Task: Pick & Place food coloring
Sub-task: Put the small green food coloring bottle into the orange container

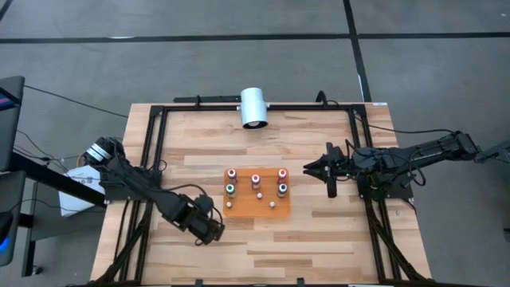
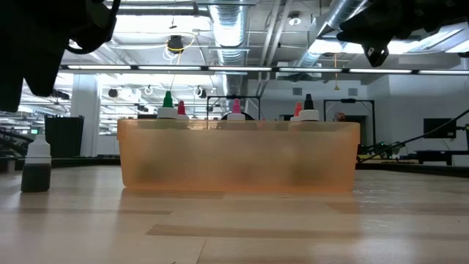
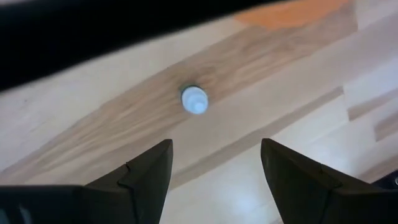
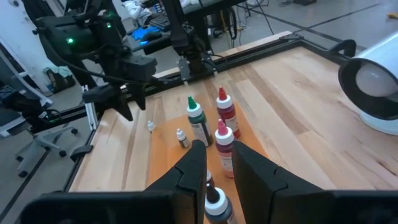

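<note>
orange plastic marks your reference: the flat tray [image 1: 256, 209] sits about mid-tabletop, and most of the food coloring bottles [image 1: 256, 179] stand upright on it, red, green and dark tops showing from above, with a few smaller pale-topped ones along the tray's near side. one more small bottle [image 1: 229, 205] stands off the tray on the bare wood, just beside the tray's left edge; you can see it from the left wrist camera as a pale round top [image 3: 194, 100] against the planks.

your left gripper [image 1: 213, 231] hangs over the tabletop toward the near-left of the tray, near that loose bottle but not touching it. its fingers [image 3: 144, 171] are spread wide apart with only wood between them.

your right gripper [image 1: 311, 169] hovers just off the tray's right edge, pointing toward the bottles. its fingers [image 4: 190, 163] stand close together with a narrow gap; nothing is clearly clamped in them, though bottles on the tray show right ahead.

a white cylinder [image 1: 254, 107] lies at the far edge of the tabletop, well apart from the tray.
</note>
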